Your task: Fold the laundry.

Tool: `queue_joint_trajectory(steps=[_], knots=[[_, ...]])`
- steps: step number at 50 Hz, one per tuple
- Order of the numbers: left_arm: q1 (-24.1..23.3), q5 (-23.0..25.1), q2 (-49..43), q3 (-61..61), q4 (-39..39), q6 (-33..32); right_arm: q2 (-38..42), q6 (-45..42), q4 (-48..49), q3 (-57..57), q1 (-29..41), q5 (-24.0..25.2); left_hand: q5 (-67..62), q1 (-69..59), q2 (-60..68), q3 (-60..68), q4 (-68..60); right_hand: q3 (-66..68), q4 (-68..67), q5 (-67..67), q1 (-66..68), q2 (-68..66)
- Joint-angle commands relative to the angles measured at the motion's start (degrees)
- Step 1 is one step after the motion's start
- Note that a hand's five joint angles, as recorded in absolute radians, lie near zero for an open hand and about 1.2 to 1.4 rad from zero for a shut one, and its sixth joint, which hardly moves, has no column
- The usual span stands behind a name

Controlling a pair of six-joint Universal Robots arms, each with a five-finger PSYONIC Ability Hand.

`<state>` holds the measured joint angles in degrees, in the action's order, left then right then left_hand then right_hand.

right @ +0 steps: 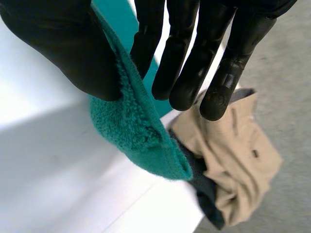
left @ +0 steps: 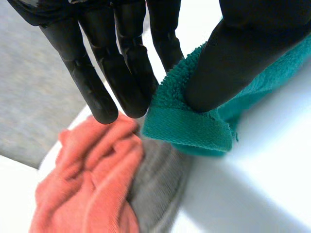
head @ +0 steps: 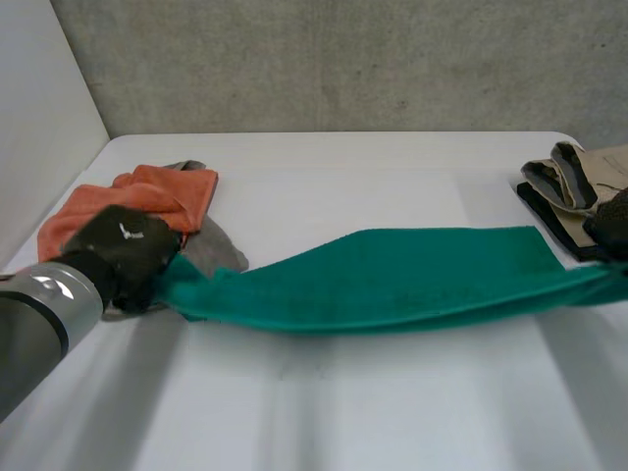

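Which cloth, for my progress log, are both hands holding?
The green towel, pinched at its ends by the left hand and right hand and stretched between them; the orange cloth, grey cloth and beige garment lie heaped aside.

Right hand (head: 613,224) is cut off by the head view's edge at 3 o'clock, and the green towel (head: 392,280) runs out of frame there too. Grey cloth (head: 214,250) at 9 o'clock is mostly hidden under the orange cloth (head: 147,201) and left hand (head: 123,250). Dark garment (head: 549,218) at 2 o'clock lies largely buried under the beige garment (head: 613,162), type unclear.
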<state>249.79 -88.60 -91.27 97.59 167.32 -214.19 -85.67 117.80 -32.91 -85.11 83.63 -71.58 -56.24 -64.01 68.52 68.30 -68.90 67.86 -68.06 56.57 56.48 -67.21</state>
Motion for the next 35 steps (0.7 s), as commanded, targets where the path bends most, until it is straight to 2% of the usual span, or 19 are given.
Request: queue_joint_trajectory(steps=[1,5,9,13,14,17,18,21,28,35], knots=[[-0.2,-1.0,-15.1,-5.4,3.9,-7.6,13.3,-4.1,1.2,4.2,4.1,-5.0,-13.8,-16.0,11.5,11.7,-11.1,12.1,-11.9,13.4,23.5,-12.8],[-0.4,-2.0,-23.7,-14.2,5.2,-9.1,18.9,-3.7,4.8,11.6,9.0,-7.9,-13.8,-16.0,11.5,11.7,-11.1,12.1,-11.9,13.4,23.5,-12.8],[-1.1,-3.9,-29.6,-27.2,7.2,-9.1,22.0,-3.3,14.9,18.0,11.6,-8.3,-13.8,-16.0,11.5,11.7,-11.1,12.1,-11.9,13.4,23.5,-12.8],[-1.1,-3.9,-32.2,-38.5,16.4,-9.9,22.6,-1.1,31.7,23.1,12.5,-8.2,-13.8,-16.0,11.5,11.7,-11.1,12.1,-11.9,13.4,23.5,-12.8],[-1.1,-3.9,-32.3,-42.0,22.5,-10.2,22.4,0.6,40.6,24.5,13.0,-8.1,-13.8,-16.0,11.5,11.7,-11.1,12.1,-11.9,13.4,23.5,-12.8],[-1.0,-4.0,-32.2,-46.1,32.8,-10.5,21.9,3.6,54.4,26.1,13.9,-8.4,-13.8,-16.0,11.5,11.7,-11.1,12.1,-11.9,13.4,23.5,-12.8],[-0.7,-4.1,-32.0,-47.9,38.8,-10.6,21.5,5.6,62.3,26.4,14.4,-8.7,-13.8,-16.0,11.5,11.7,-11.1,12.1,-11.9,13.4,23.5,-12.8],[-0.2,-4.0,-31.4,-50.5,46.9,-10.6,21.1,7.6,70.5,26.2,14.6,-8.5,-13.8,-16.0,11.5,11.7,-11.1,12.1,-11.9,13.4,23.5,-12.8],[-0.6,-4.0,-31.5,-50.3,46.0,-9.7,21.2,9.7,69.8,25.6,16.1,-8.9,-13.8,-16.0,11.5,11.7,-11.1,12.1,-11.9,13.4,23.5,-12.8],[-0.8,-3.0,-30.9,-41.1,44.7,-9.1,21.5,10.1,65.6,19.4,17.3,-8.9,-13.8,-16.0,11.5,11.7,-11.1,12.1,-11.9,13.4,23.5,-12.8]])
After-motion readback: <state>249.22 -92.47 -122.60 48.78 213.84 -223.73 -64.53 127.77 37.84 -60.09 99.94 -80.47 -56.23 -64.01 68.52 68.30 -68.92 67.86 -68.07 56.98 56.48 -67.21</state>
